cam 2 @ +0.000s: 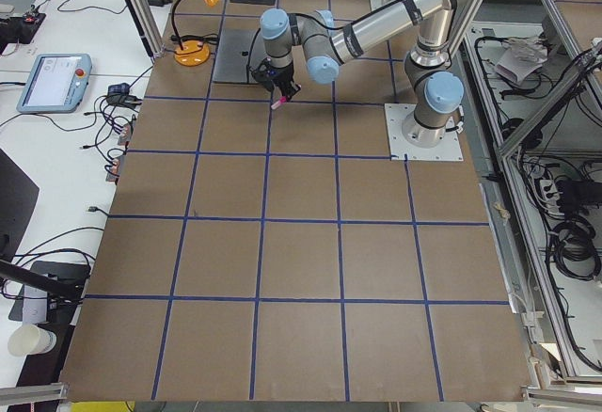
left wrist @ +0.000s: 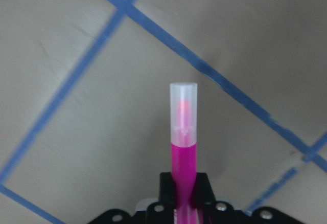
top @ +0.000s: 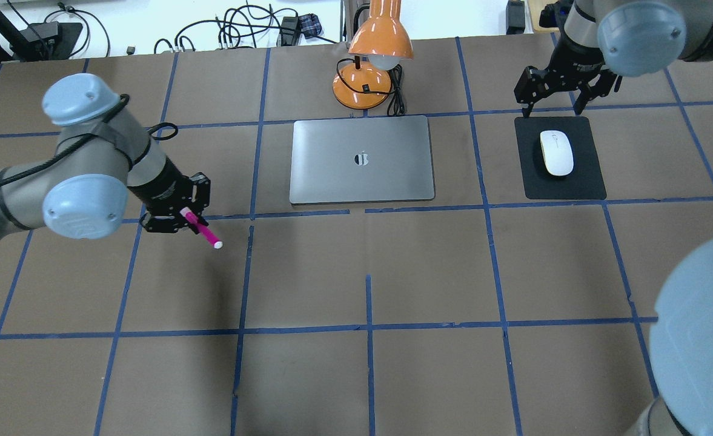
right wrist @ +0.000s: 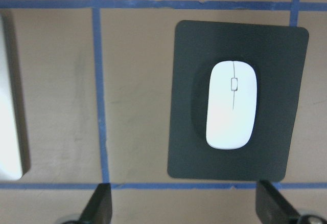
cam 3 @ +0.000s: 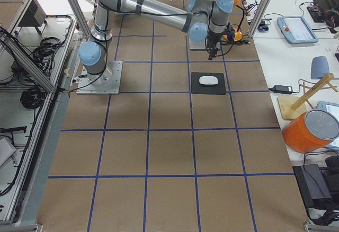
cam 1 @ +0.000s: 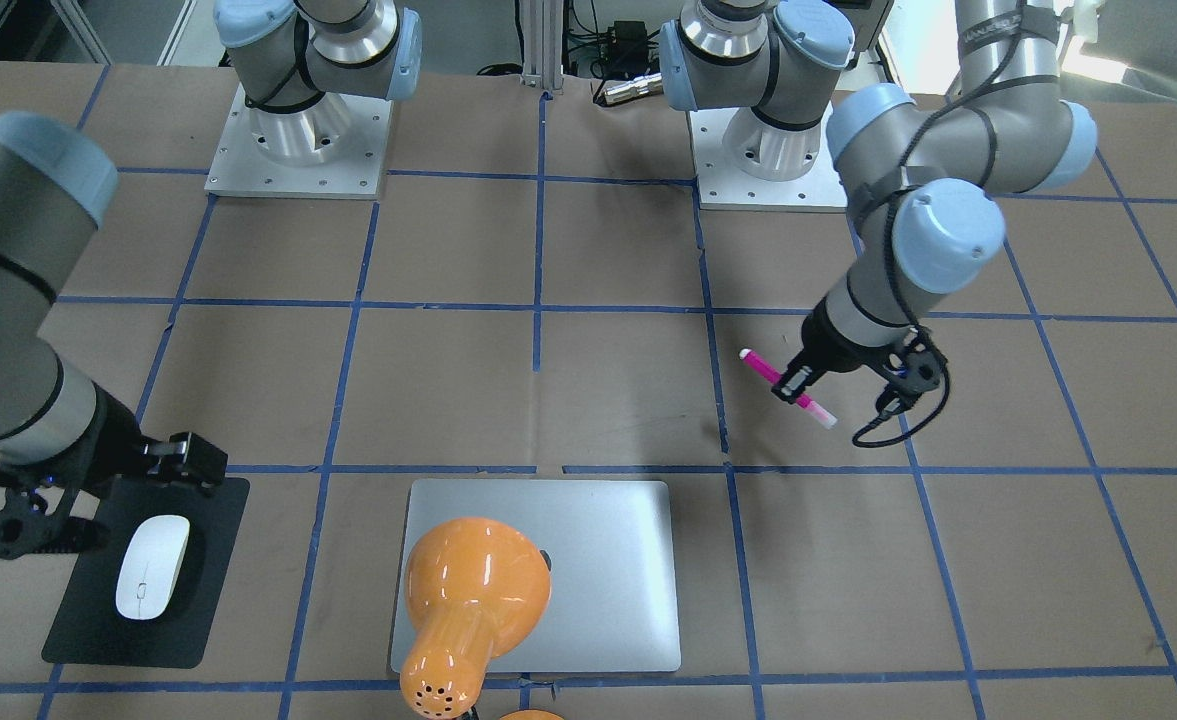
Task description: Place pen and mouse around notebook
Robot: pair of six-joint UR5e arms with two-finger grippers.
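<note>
While the left gripper (top: 185,219) is clamping the magenta pen (top: 202,231) left of the silver-grey metal notebook (top: 332,178), the right gripper (top: 551,109) is gaping above the white oval mouse (top: 557,153).

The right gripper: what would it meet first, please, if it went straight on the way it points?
Likely the small white oval mouse on the matte black mat, or the mat beside it; depth is unclear.
</note>
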